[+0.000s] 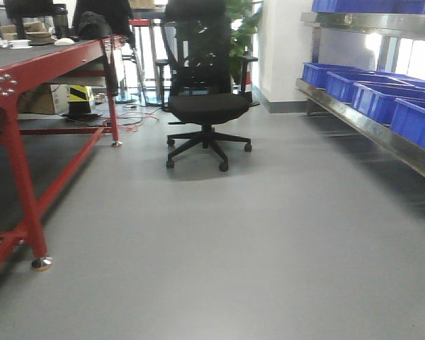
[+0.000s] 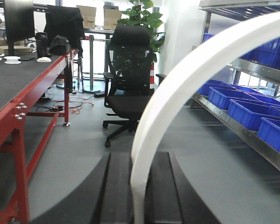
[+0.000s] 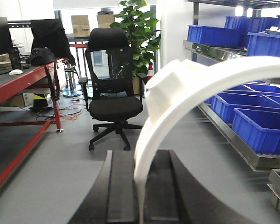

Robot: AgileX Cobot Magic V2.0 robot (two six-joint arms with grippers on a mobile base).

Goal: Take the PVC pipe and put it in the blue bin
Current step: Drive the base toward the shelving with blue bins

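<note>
Between table [image 1: 14, 78] and blue bins [image 1: 382, 99]: open floor [image 1: 234, 241] | left hand [image 2: 139, 200], right hand [image 3: 140, 200] each clamps pipe [image 2: 177, 79]

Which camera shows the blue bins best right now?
Right wrist: blue bins on two levels, open tops visible. Left wrist shows them partly behind the white pipe; front view crops them at the edge.

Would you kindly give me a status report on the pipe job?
Both shut on PVC pipe: left gripper, right gripper. Pipe not yet binned; blue bins on rack at right. Ahead, office chair mid-floor.
</note>
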